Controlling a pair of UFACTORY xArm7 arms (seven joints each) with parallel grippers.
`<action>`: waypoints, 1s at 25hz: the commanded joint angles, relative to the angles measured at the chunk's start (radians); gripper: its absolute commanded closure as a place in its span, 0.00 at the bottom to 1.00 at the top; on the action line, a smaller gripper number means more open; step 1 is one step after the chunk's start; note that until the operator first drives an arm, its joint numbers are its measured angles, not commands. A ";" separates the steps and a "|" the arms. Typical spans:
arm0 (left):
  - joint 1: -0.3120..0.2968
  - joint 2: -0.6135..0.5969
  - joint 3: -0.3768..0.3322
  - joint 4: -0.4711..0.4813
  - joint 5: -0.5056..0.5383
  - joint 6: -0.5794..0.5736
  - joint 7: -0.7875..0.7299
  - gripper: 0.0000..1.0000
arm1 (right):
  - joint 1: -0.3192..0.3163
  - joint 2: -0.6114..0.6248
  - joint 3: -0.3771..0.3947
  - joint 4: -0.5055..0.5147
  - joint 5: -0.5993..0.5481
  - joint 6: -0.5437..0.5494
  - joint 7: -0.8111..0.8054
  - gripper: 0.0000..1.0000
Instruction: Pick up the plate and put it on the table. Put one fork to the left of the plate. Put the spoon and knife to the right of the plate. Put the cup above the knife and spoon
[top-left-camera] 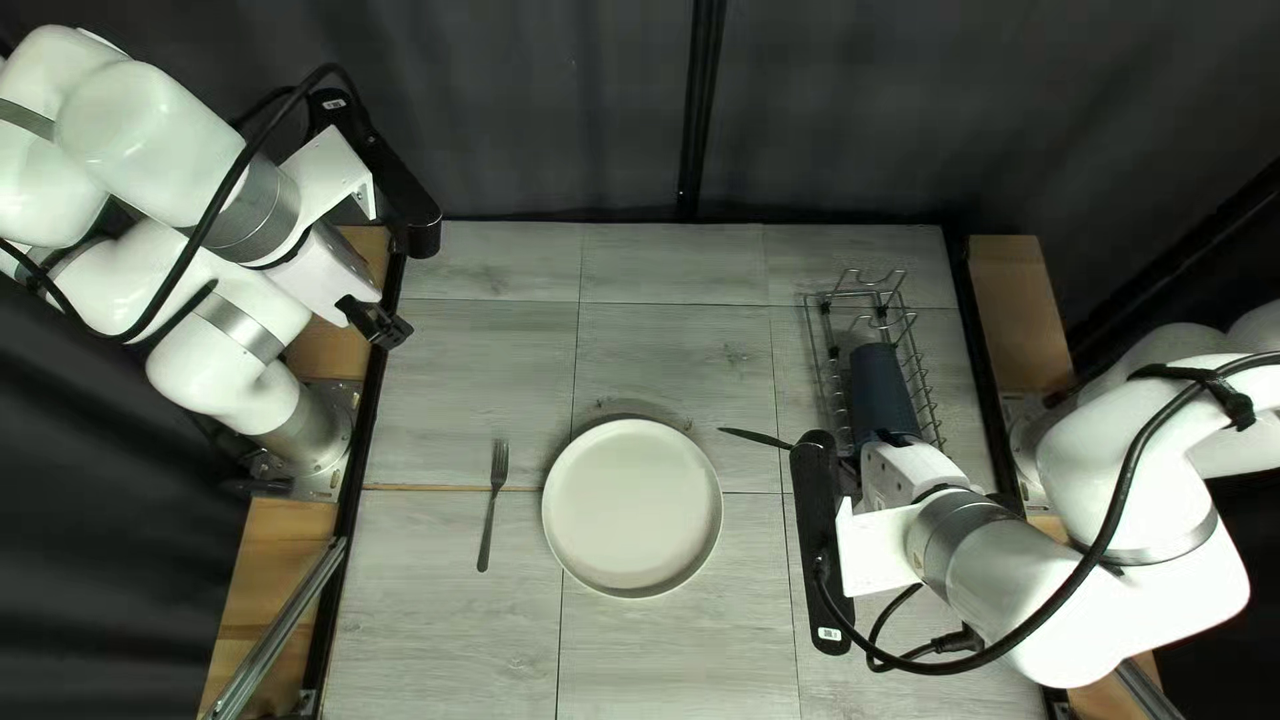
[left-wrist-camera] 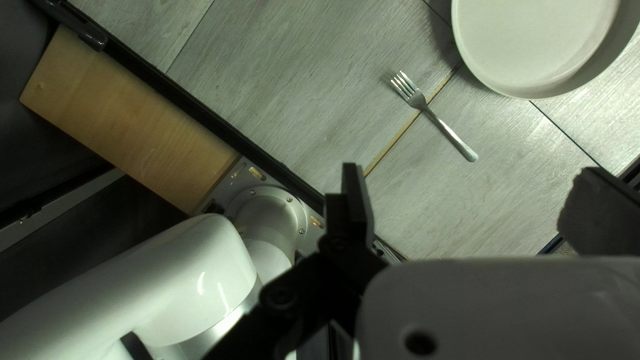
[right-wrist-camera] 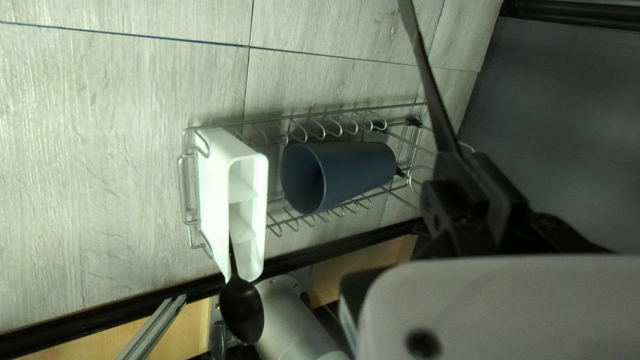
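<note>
A white plate (top-left-camera: 632, 505) lies in the middle of the table, with a silver fork (top-left-camera: 492, 505) just to its left. My right gripper (right-wrist-camera: 452, 160) is shut on a dark knife (right-wrist-camera: 425, 85), whose blade tip (top-left-camera: 755, 437) pokes out toward the plate's upper right rim. A dark blue cup (right-wrist-camera: 335, 175) lies on its side in the wire rack (top-left-camera: 865, 300). A dark spoon (right-wrist-camera: 241, 305) sticks out of the rack's white cutlery holder (right-wrist-camera: 235, 200). My left gripper (left-wrist-camera: 475, 200) hangs open and empty, raised near the table's left edge, with the fork (left-wrist-camera: 432, 117) and plate (left-wrist-camera: 530, 45) ahead of it.
The rack stands at the right of the table, right behind my right wrist. Wooden boards (top-left-camera: 1015, 300) flank the table on both sides. My left arm's base (top-left-camera: 300, 440) sits at the left edge. A dark curtain hangs behind the far edge.
</note>
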 commanded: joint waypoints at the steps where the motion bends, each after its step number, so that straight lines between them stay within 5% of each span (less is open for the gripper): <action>1: 0.000 0.000 0.000 0.000 0.000 0.000 0.000 0.00 | 0.000 0.000 0.000 0.000 0.000 0.000 0.000 1.00; 10: 0.000 0.000 0.000 0.000 0.000 0.000 0.000 0.00 | 0.000 0.000 0.000 0.000 0.000 0.000 0.000 1.00; 25: -0.171 0.174 0.292 -0.055 0.086 -0.413 0.397 0.00 | 0.000 0.000 0.000 0.000 0.000 0.000 0.000 1.00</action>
